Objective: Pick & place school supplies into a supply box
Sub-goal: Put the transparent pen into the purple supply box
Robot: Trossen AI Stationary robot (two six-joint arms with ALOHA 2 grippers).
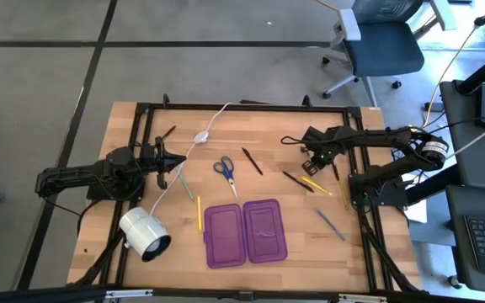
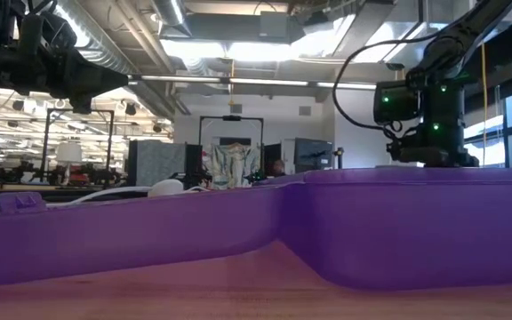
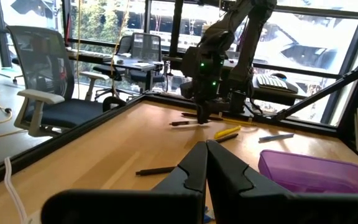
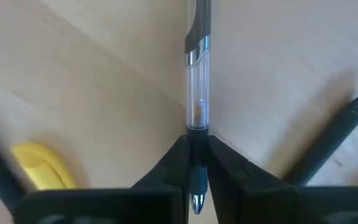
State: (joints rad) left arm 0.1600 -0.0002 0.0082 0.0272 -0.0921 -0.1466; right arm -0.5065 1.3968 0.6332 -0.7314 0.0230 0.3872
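The right gripper (image 4: pixel 196 163) pinches a clear-barrelled pen (image 4: pixel 197 99) flat on the table (image 1: pixel 360 244); the left gripper (image 3: pixel 206 163) waits, fingers pressed together.

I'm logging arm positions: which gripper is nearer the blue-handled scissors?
Left. The left gripper sits just beside the scissors, across the white cable. The right gripper is farther off, shut on a clear pen.

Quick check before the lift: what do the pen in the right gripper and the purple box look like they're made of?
The pen looks like clear, glossy plastic with a dark clip: its inner parts show through the barrel. The right gripper is shut on it. The purple box looks like translucent, smooth plastic with moulded rounded corners; whether rigid or flexible, I cannot tell.
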